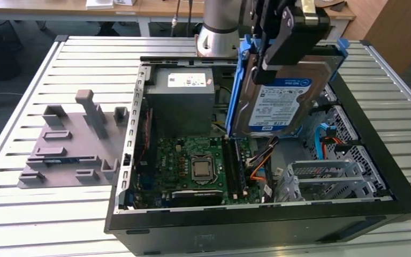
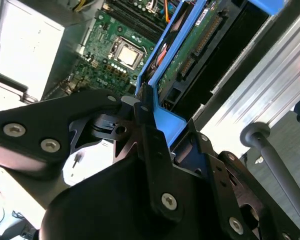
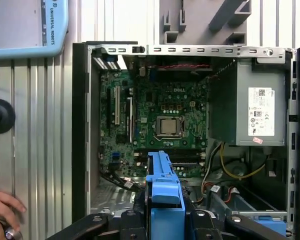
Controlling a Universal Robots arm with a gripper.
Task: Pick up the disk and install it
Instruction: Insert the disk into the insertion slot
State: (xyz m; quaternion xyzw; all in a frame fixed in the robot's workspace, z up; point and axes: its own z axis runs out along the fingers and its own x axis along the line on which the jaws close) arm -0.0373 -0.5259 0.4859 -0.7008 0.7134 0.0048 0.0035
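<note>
**Disk in transit.** Your gripper [image 1: 275, 60] was closed on the disk [image 1: 280, 107], with the jaws pinched across the blue rail [image 2: 162, 117] at its upper end. The disk hung on edge below the gripper and was slightly tilted. Its label faced the exterior view, and its bare circuit side and connector [image 2: 205, 37] faced the second wrist view.

It was held above the open case [image 1: 263, 230], over the gap between the motherboard [image 1: 198, 166] and the cage [image 1: 330, 176]. It touched neither and was not seated.

**Handling.**
- You should judge the disk rigid and dense for its size.
- Its smooth metal faces would likely slip.
- It would likely tolerate knocks poorly.
- The plastic rail probably flexes, so a pinch at one end leaves the long body free to swing.
- The rail and side edges were the sound places to hold; the circuit side and connector were not.
</note>
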